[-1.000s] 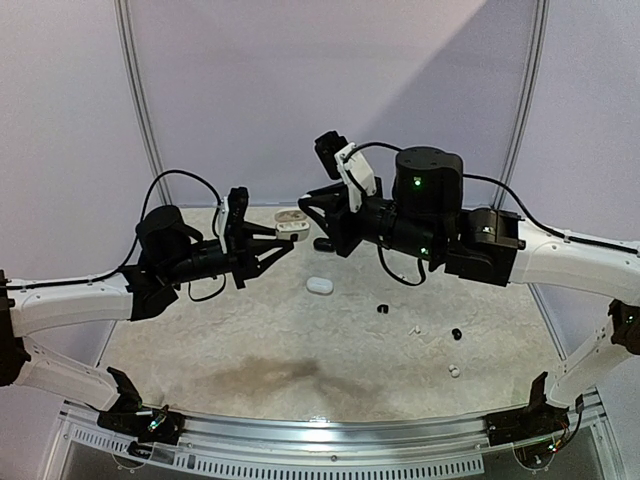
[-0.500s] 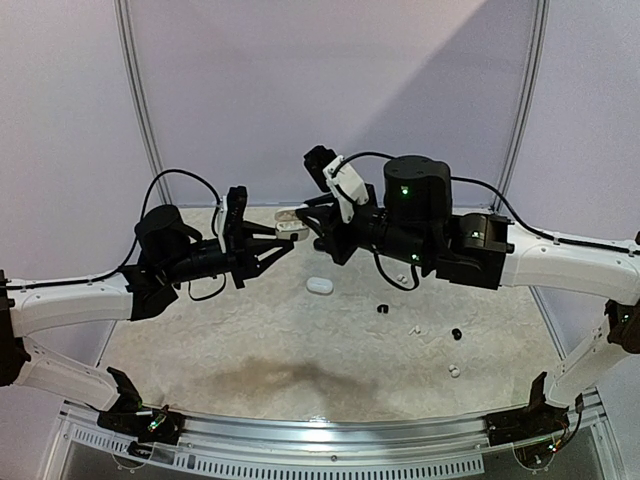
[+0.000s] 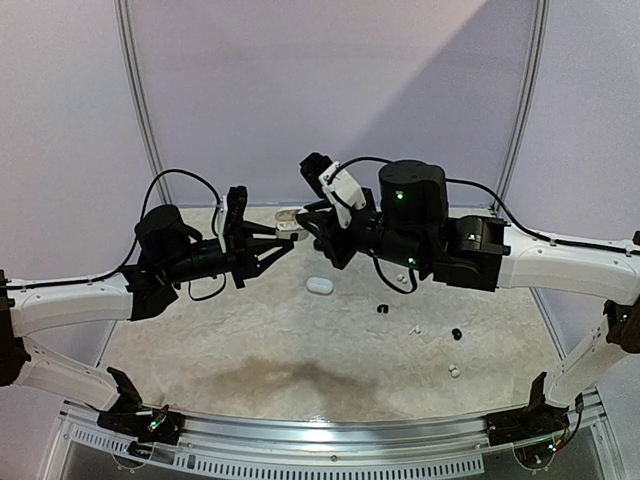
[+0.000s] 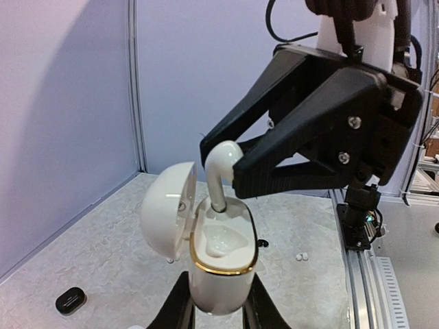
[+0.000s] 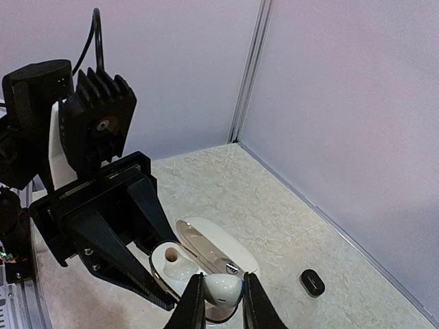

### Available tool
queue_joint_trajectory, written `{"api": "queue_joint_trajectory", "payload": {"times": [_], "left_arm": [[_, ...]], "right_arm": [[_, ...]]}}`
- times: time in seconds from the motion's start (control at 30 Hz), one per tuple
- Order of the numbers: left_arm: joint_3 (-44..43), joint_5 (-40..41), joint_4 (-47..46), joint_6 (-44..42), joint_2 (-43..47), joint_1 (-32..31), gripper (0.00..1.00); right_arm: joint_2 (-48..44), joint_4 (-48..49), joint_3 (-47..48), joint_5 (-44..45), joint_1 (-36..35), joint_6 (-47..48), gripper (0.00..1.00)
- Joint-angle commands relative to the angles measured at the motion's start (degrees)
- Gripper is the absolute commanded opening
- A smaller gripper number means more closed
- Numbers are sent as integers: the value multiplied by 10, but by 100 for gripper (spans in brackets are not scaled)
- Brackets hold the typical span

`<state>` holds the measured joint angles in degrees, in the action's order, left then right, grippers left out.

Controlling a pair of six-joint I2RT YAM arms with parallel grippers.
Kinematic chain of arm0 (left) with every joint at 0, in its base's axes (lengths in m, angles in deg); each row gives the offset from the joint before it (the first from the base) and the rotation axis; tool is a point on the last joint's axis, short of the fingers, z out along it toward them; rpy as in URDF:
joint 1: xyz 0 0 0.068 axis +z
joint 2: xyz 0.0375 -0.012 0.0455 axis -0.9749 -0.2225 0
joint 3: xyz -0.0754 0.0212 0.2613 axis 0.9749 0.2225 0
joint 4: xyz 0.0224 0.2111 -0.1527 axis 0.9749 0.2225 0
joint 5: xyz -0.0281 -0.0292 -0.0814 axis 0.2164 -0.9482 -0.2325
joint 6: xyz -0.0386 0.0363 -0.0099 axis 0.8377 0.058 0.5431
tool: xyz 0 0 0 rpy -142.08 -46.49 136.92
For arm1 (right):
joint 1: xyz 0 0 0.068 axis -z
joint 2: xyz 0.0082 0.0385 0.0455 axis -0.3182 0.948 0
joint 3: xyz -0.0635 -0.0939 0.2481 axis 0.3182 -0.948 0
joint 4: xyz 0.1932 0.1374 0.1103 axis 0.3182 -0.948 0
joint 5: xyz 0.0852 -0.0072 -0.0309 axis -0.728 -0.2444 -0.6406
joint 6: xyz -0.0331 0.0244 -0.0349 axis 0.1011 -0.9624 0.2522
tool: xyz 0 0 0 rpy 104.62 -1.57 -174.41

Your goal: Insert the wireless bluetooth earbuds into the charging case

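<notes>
My left gripper is shut on the lower body of a white charging case with a gold rim. It holds the case upright above the table, with the lid swung open to the left. My right gripper is shut on a white earbud, directly over the case. In the left wrist view the earbud has its stem tip down in the far socket, and the near socket is empty. In the top view both grippers meet at the case.
A closed white case lies on the table mid-field. Loose black buds and white buds are scattered to the right. A small black oval piece lies near the back wall. The walls stand close behind.
My right gripper has moved slightly down and closer to the held case with the white earbud in it. The left arm and the case have stayed still.
</notes>
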<state>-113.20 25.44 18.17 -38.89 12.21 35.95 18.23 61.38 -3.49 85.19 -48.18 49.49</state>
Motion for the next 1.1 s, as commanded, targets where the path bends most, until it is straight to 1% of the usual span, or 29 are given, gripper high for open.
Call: {"api": "queue_joint_trajectory", "payload": {"times": [0.0,0.03,0.23,0.4,0.53,0.87,1.07], "left_arm": [[-13,-3,-20,2,6,1,0],[-12,-3,-21,2,6,1,0],[-10,0,-24,1,7,1,0],[-9,0,-27,1,7,1,0],[-9,4,-27,1,6,1,0],[-10,5,-25,2,5,1,0],[-10,3,-22,-3,3,1,0]], "right_arm": [[14,-15,-7,20,-1,9,0],[14,-16,-7,20,-2,9,0],[16,-28,-2,16,-2,13,9],[22,-36,7,11,-1,14,12],[24,-38,9,12,-2,13,17],[19,-37,10,25,-2,11,18],[17,-32,17,17,-2,11,18]]}}
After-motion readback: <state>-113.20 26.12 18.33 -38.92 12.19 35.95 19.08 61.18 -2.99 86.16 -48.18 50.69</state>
